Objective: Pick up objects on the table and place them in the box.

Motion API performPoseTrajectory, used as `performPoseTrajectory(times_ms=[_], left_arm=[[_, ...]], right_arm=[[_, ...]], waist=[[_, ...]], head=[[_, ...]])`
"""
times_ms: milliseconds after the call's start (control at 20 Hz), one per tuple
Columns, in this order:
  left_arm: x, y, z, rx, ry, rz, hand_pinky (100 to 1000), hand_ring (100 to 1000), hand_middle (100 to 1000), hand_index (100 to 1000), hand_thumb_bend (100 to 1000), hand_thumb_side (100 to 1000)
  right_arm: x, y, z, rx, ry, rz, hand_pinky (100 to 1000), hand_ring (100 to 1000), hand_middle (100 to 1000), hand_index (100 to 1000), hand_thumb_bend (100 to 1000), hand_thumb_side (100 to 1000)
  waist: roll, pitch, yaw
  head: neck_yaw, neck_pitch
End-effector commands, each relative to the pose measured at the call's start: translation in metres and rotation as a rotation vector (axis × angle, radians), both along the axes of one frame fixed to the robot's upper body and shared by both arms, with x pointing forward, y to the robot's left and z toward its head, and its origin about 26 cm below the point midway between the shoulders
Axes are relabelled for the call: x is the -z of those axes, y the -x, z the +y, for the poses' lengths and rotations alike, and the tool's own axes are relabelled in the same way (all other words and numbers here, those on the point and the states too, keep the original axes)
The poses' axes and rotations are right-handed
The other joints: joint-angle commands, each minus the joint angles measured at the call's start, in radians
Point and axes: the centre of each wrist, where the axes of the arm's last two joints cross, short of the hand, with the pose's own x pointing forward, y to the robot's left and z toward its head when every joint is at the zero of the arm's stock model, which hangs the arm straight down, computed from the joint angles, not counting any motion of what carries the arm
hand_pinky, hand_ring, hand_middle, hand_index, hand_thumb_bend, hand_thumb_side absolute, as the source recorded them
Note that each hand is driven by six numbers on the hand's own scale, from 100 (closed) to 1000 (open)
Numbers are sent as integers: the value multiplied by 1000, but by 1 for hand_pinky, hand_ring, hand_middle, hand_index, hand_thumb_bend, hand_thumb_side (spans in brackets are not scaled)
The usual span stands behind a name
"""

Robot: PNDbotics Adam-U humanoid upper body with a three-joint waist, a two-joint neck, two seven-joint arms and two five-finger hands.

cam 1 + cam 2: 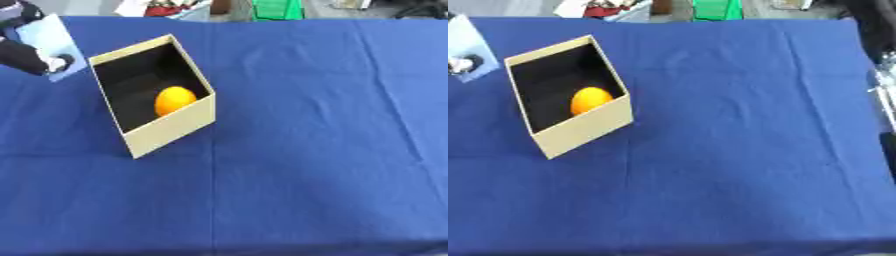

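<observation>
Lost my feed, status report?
Left hand gripping pale blue flat item left of box. Right hand partly seen at right edge. Orange fruit in box. Nothing blocking.

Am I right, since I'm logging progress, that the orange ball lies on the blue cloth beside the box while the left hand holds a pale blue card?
Not quite. The orange ball lies inside the box, on its dark floor, not on the blue cloth beside it. The left eye view shows this. The left hand does hold a pale blue card.
</observation>
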Motion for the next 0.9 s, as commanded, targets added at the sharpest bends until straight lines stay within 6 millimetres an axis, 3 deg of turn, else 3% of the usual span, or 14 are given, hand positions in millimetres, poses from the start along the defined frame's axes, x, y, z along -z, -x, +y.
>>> performPoseTrajectory(times_ms=[50,650,900], left_arm=[[-16,7,-15,55,22,-62,558,693,537,727,100,499],[-3,-5,-47,123,58,-8,546,697,556,740,149,529],[10,-13,-53,135,44,55,566,735,602,770,245,550]], right_arm=[[-12,4,0,2,22,-40,974,1000,785,929,100,870],[-13,3,2,-8,24,-44,975,1000,784,930,100,874],[-14,3,3,-11,21,-46,976,1000,783,931,100,874]], waist=[[1,-16,-2],[0,-5,-15],[0,-1,-19]], head=[[-1,0],[21,-8],[28,-10]])
